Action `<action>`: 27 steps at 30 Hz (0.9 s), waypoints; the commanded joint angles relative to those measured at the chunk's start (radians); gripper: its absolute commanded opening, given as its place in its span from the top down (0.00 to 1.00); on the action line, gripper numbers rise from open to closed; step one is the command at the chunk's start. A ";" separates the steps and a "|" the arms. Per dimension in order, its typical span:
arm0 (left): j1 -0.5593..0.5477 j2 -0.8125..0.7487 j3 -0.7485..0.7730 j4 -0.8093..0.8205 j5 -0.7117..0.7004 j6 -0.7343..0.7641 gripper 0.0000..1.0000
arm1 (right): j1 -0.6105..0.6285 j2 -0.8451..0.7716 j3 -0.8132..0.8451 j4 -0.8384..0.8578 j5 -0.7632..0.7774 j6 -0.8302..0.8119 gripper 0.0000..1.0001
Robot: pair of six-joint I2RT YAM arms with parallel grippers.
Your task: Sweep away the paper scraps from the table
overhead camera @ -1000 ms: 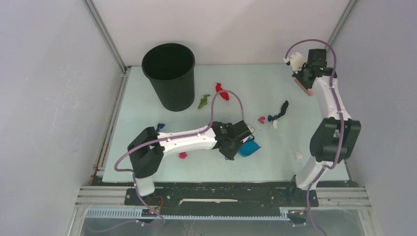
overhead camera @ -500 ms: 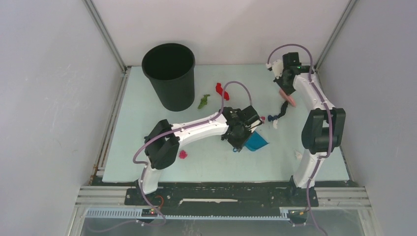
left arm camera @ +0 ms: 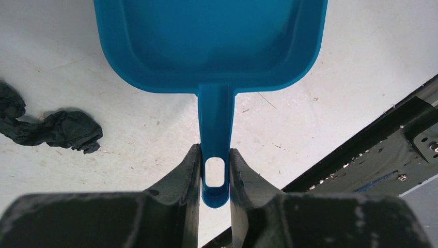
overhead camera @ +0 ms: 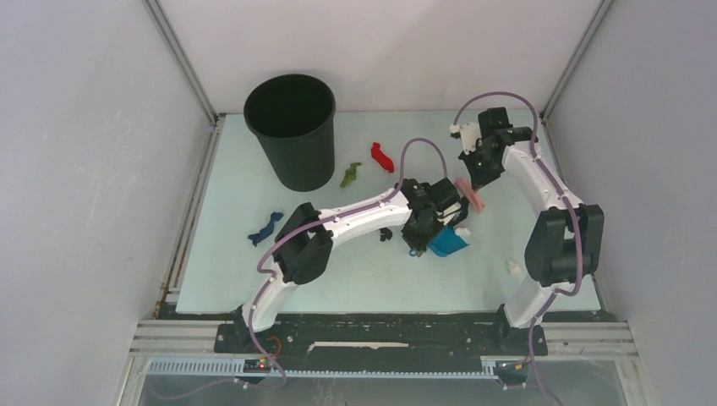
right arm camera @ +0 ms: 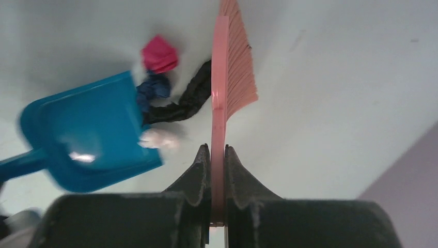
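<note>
Partly blurred, crumpled paper scraps (right arm camera: 159, 53) crowd the mouth of the blue plastic dustpan (right arm camera: 88, 139); left gripper (left arm camera: 215, 155) pinches its handle, right gripper (right arm camera: 217, 155) clamps the pink bristle brush (right arm camera: 235, 62), tip cut off.

The top view looks down from high behind the arm bases over the whole table (overhead camera: 380, 288). The left wrist view faces close along the handle of the blue dustpan (left arm camera: 212, 41); the right wrist view, close along the pink brush (right arm camera: 235, 67), shares that dustpan
</note>
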 commanded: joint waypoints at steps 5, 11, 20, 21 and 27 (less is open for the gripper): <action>-0.002 -0.037 -0.020 0.048 -0.063 0.022 1.00 | 0.035 -0.092 -0.088 -0.260 -0.342 0.102 1.00; -0.002 -0.067 -0.098 0.108 -0.065 0.010 1.00 | 0.037 -0.187 -0.121 -0.296 -0.355 0.127 1.00; -0.012 -0.314 -0.503 0.456 -0.075 -0.010 1.00 | 0.004 -0.319 -0.084 -0.297 -0.338 0.154 1.00; -0.013 -0.315 -0.504 0.446 -0.075 -0.010 1.00 | -0.004 -0.324 -0.074 -0.293 -0.315 0.153 1.00; -0.034 -0.338 -0.493 0.354 -0.120 -0.013 1.00 | -0.106 -0.329 -0.007 -0.272 -0.291 0.139 1.00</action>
